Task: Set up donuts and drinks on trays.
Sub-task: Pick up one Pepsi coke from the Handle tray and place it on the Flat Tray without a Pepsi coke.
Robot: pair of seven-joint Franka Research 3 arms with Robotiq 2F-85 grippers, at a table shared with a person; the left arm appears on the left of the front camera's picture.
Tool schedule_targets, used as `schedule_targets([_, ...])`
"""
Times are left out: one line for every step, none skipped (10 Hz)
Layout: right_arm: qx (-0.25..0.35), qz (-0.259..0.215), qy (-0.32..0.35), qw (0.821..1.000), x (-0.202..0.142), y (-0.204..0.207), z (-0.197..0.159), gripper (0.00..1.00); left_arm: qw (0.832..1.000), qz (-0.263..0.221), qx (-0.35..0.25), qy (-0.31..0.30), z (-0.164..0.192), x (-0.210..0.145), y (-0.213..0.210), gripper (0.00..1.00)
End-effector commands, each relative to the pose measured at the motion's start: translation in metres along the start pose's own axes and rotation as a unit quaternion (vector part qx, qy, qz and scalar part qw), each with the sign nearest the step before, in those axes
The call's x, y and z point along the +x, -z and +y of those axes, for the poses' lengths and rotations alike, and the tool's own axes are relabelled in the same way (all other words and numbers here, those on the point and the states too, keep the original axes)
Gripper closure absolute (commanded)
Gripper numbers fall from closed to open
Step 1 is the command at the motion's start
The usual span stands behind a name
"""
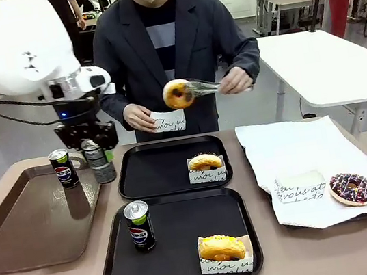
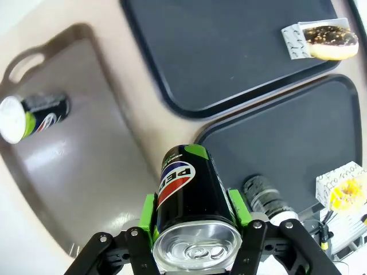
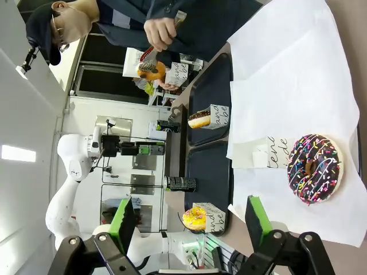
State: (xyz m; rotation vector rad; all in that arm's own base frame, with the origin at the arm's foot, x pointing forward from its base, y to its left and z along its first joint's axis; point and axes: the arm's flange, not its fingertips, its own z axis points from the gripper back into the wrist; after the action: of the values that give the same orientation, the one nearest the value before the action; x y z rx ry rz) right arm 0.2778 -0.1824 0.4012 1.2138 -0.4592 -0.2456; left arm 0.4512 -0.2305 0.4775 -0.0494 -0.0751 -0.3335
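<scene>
Left end effector (image 1: 93, 144) clamps a slim black Pepsi can (image 1: 100, 165) beside the far black plastic tray (image 1: 154, 173), which holds only a sleeved chocolate donut (image 1: 205, 161); near black tray (image 1: 181, 214) looks complete.

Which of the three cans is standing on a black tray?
The Pepsi can at the left of the near black tray; the second can stands on the brown tray, the left gripper holds the third can.
</scene>
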Motion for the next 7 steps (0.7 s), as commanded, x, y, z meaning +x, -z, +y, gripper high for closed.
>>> schedule_targets([0.006, 0.000, -0.002, 1.000, 0.000, 0.000, 0.000, 0.00, 1.000, -0.010, 0.011, 0.020, -0.013, 0.021, 0.007, 0.41])
schedule_targets([0.006, 0.000, -0.002, 1.000, 0.000, 0.000, 0.000, 0.00, 0.999, -0.010, 0.015, 0.030, -0.019, 0.030, 0.016, 0.41])
schedule_targets([0.006, 0.000, -0.002, 1.000, 0.000, 0.000, 0.000, 0.00, 0.999, 0.001, 0.022, 0.032, -0.022, 0.041, 0.027, 0.41])
schedule_targets([0.006, 0.000, -0.002, 1.000, 0.000, 0.000, 0.000, 0.00, 0.999, 0.022, 0.026, 0.024, -0.019, 0.048, 0.036, 0.41])
schedule_targets([0.006, 0.000, -0.002, 1.000, 0.000, 0.000, 0.000, 0.00, 0.999, 0.038, 0.026, 0.027, -0.010, 0.044, 0.037, 0.41])
schedule_targets([0.006, 0.000, -0.002, 1.000, 0.000, 0.000, 0.000, 0.00, 0.998, 0.044, 0.015, 0.043, 0.003, 0.033, 0.027, 0.41])
schedule_targets([0.006, 0.000, -0.002, 1.000, 0.000, 0.000, 0.000, 0.00, 0.996, 0.065, -0.001, 0.054, 0.020, 0.017, 0.015, 0.41])
